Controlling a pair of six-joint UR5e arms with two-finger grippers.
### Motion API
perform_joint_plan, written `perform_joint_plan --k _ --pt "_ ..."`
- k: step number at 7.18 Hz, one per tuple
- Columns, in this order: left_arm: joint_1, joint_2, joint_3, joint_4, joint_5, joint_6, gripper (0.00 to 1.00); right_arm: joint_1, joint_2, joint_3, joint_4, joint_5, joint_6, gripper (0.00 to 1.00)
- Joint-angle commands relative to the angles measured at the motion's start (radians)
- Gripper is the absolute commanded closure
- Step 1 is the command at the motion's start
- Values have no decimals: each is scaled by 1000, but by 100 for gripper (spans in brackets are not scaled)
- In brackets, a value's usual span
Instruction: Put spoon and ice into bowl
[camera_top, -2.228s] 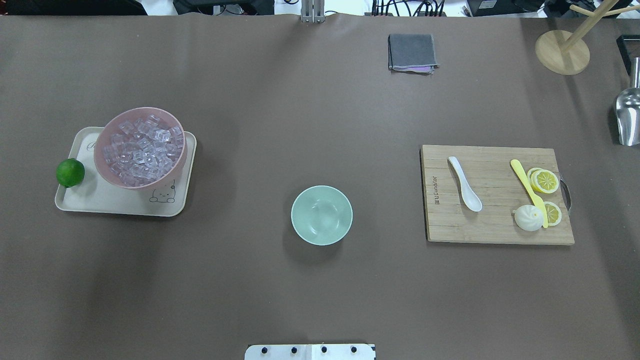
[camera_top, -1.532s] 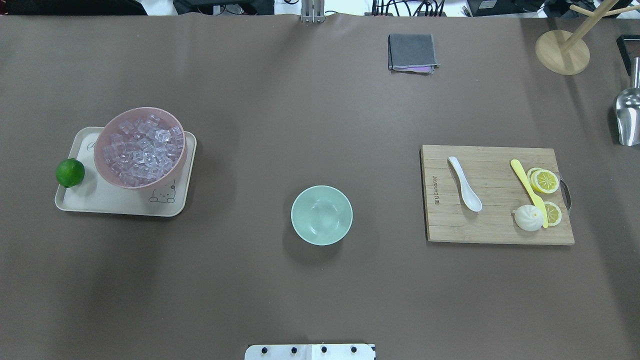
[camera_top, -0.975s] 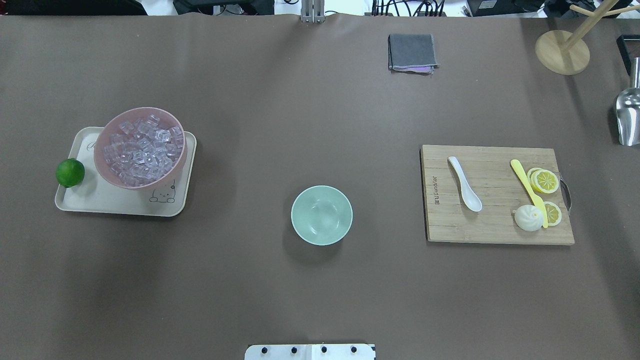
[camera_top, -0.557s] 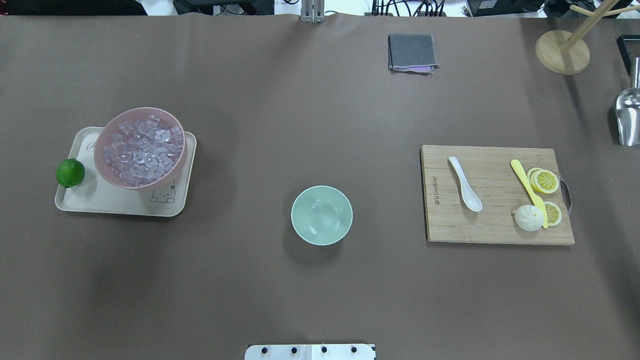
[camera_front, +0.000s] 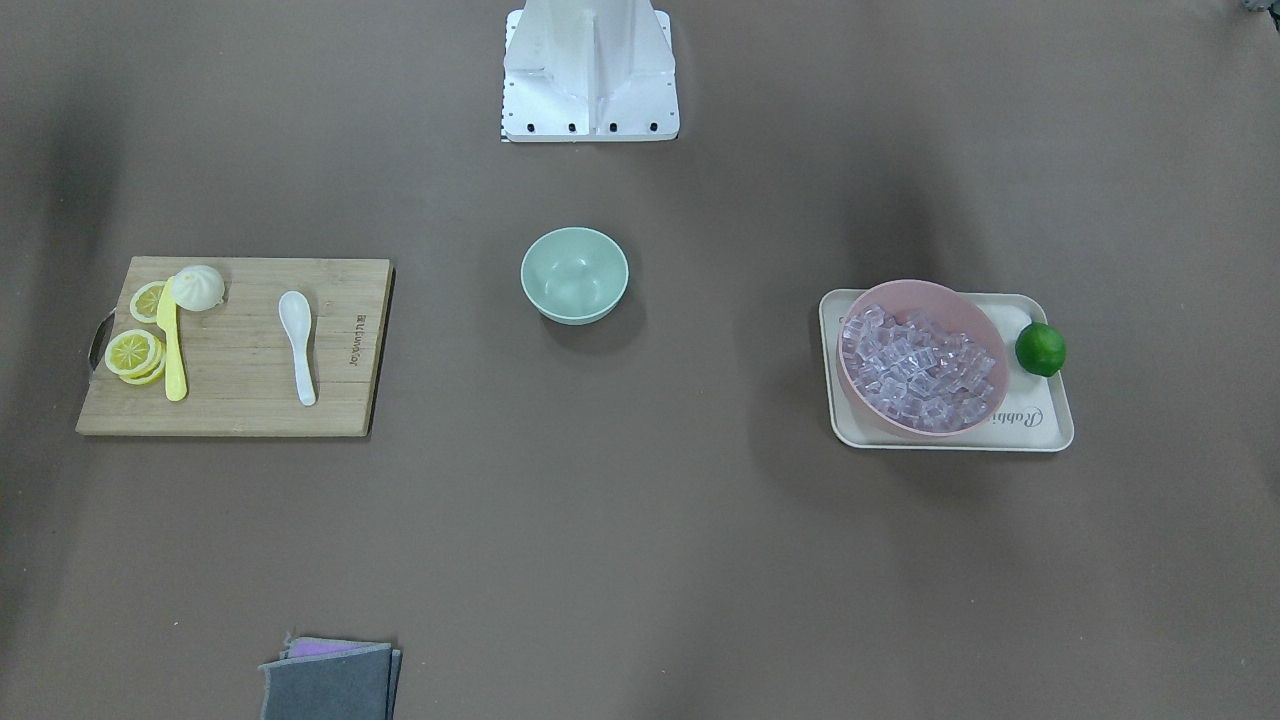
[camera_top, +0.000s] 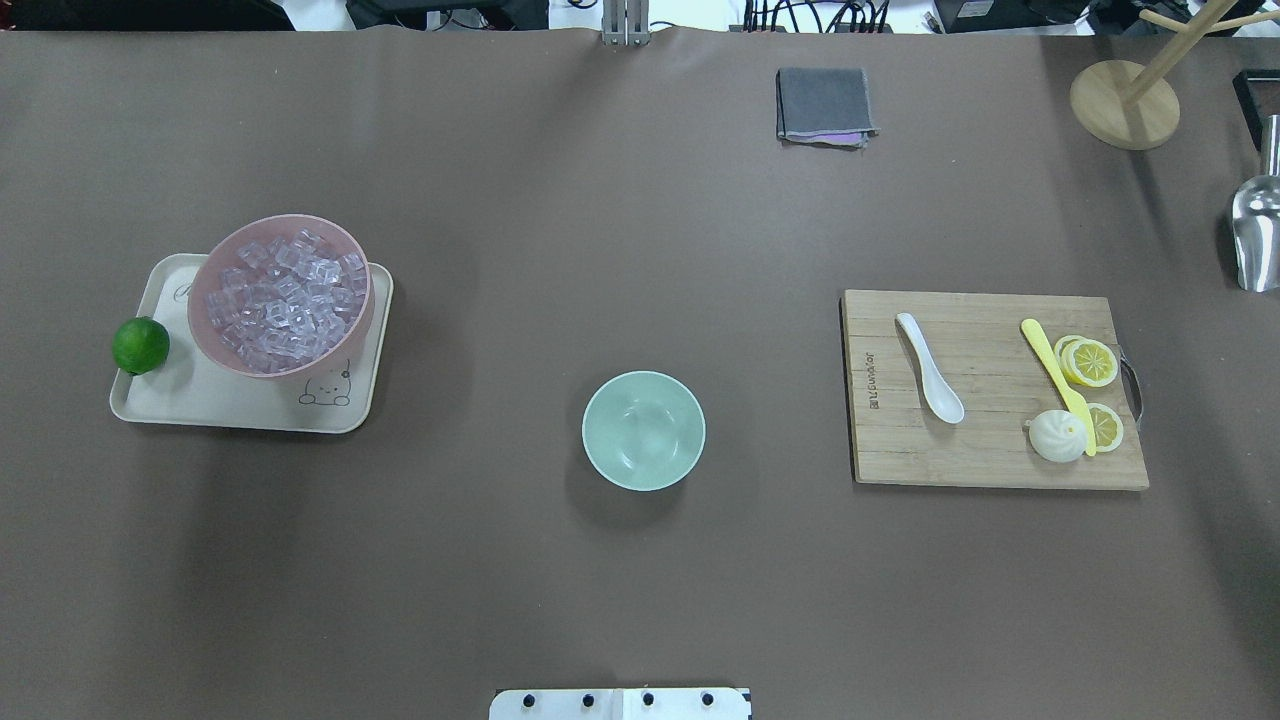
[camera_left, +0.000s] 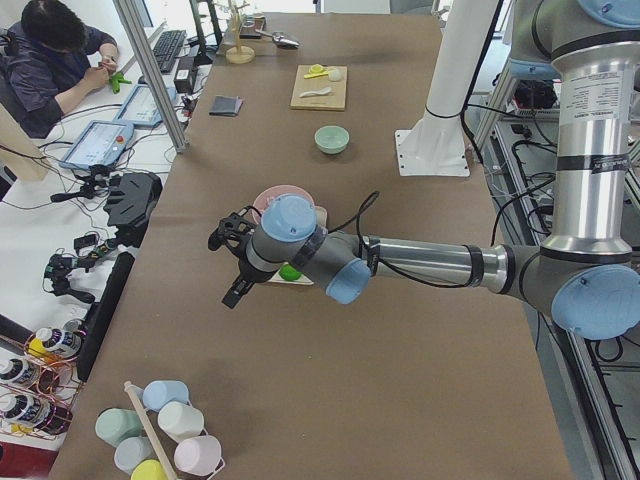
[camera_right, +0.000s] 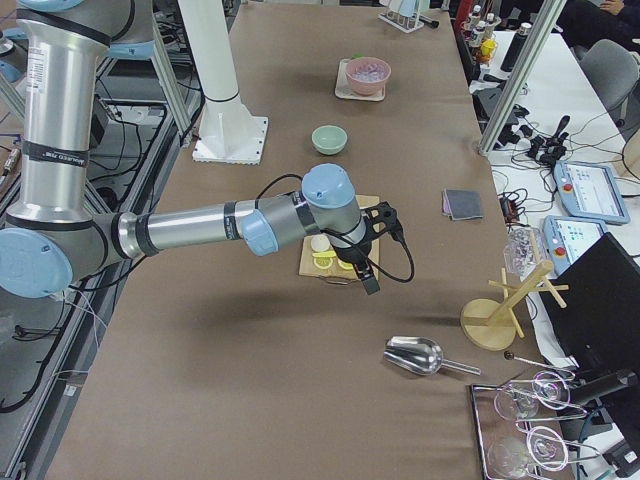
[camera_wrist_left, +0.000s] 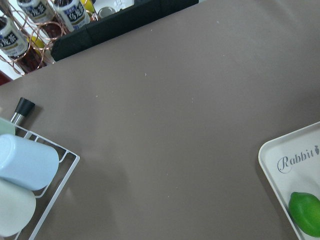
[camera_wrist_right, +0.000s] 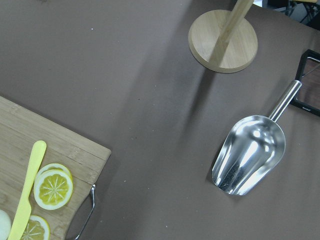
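**Claws.** The left claw (camera_left: 236, 285) shows only in the left side view. There it hangs in the air over the counter (camera_top: 640, 250), at the near end of the tray (camera_top: 200, 400). You cannot tell from that view how far its jaws stand apart. The right claw (camera_right: 368, 275) shows only in the right side view, in the air over the near end of the cutting board (camera_top: 990, 450). Its opening cannot be judged either. Neither wrist camera shows any part of its own fingers.

**Task items.**
- The white spoon (camera_top: 930, 368) lies flat on the cutting board, on the robot's right, with the scoop end toward the robot. It lies apart from the yellow knife (camera_top: 1050, 365), the lemon slices (camera_top: 1088, 361) and the bun (camera_top: 1057, 436).
- The ice (camera_top: 285, 300) is heaped in the pink bowl (camera_top: 196, 300), which stands on the tray on the robot's left. A lime (camera_top: 140, 345) sits at the tray's outer edge.
- The mint-green bowl (camera_top: 610, 440) stands upright mid-counter, between tray and board and well apart from both — its inside is bare.

**Other items.** A folded grey cloth (camera_top: 824, 103) lies at the far edge. A metal scoop (camera_wrist_right: 250, 155) and a wooden stand base (camera_wrist_right: 223, 41) lie beyond the board.
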Motion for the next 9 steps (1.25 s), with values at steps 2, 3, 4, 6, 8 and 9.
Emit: perform_joint_plan --k 2,3,4,6,8,9 --pt "193 -34 -37 -196 9 -284 2 -136 45 5 124 -15 326 0" --pt "250 -43 -55 -212 14 -366 0 -178 48 6 168 -45 426 0" --pt "319 -69 -56 -208 28 -391 0 -213 57 9 175 -82 496 0" --pt "472 -135 -90 -212 148 -576 3 -264 70 35 175 -131 577 0" --pt "647 -145 -118 -214 403 -568 4 -278 70 43 178 -134 578 0" --pt "704 -151 -113 -211 454 -539 5 -281 68 43 187 -136 578 0"
